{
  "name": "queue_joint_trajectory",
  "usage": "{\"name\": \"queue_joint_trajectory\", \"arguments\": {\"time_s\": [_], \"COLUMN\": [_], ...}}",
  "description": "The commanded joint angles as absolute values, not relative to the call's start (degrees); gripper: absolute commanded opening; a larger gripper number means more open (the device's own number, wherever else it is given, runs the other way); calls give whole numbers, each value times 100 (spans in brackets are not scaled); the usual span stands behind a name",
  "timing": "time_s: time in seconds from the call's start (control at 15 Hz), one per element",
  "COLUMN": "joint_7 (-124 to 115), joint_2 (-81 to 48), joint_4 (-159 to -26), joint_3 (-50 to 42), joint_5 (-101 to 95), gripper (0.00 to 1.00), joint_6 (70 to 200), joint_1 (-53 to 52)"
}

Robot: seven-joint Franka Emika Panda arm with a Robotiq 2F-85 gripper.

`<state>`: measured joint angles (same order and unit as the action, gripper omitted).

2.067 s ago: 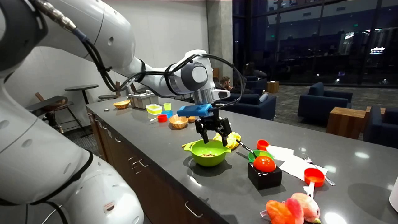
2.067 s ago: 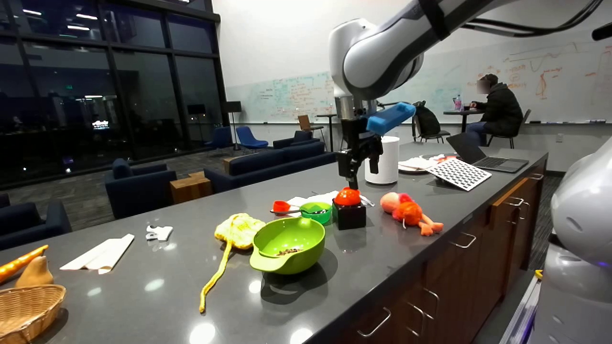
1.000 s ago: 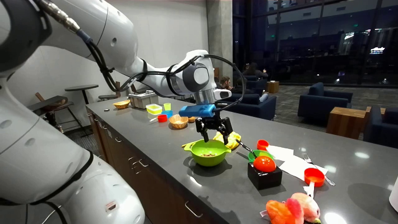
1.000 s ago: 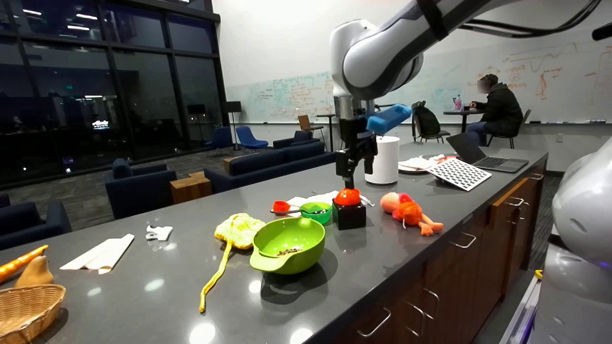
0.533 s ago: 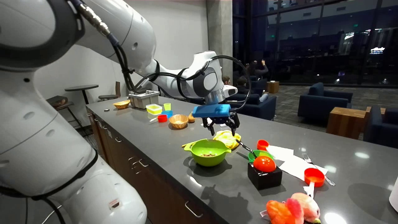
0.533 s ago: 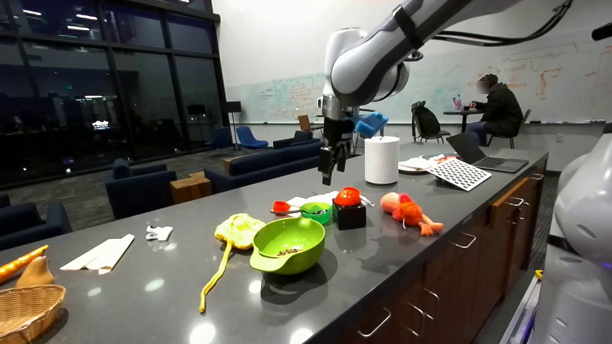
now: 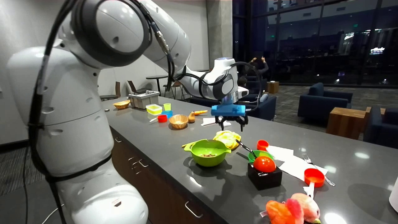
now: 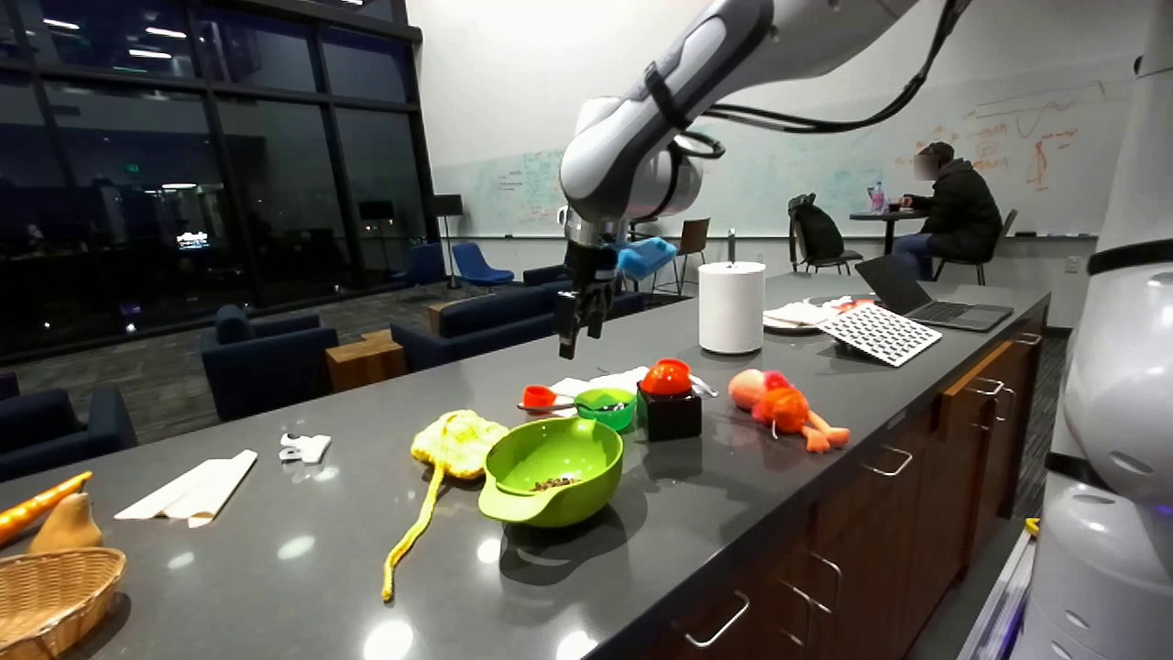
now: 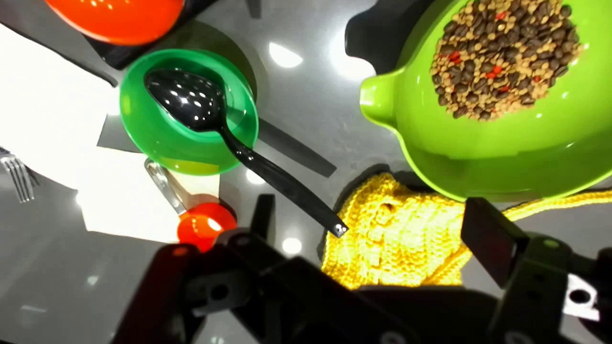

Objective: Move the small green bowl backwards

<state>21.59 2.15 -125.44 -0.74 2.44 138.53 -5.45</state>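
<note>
Swung sideways since the earlier frames, the arm [image 7: 77, 130] has carried its fingers [image 9: 492, 241] from where, in an exterior view, they overlapped the lime-yellow bowl [image 7: 209, 161] to a place above the yellow knitted piece [image 7: 227, 138]; what stands on the table [image 7: 155, 137] has not shifted. The fingers are spread wide and hold nothing. Likeliest to cause trouble is the black spoon [image 9: 287, 187] resting in the small green bowl [image 9: 165, 138]: its handle juts over the rim, raised off the table and aimed towards the gap between the fingers, so a careless descent could catch it, flip it out or drag the bowl askew. Just beside the bowl stands the black block [image 7: 264, 181] with its orange dome [image 7: 265, 164], and near the rim lies the handle of the red cup [image 9: 196, 224]; coming in off line could bump either. Which way counts as backwards is not plain. For now the small green bowl sits upright on the table, lower than the fingers and off to one side: in the wrist view, towards the upper left, neither between them nor touched.
</note>
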Motion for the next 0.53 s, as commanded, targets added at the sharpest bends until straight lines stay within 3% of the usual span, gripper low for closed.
{"name": "queue_joint_trajectory", "arguments": {"time_s": [0.0, 0.47], "joint_7": [1798, 1731], "joint_2": [-640, -780], "joint_4": [-11492, -11413], "joint_3": [110, 211], "joint_5": [-60, -158], "gripper": [100, 100], "joint_6": [13618, 13685], "joint_1": [-469, -420]}}
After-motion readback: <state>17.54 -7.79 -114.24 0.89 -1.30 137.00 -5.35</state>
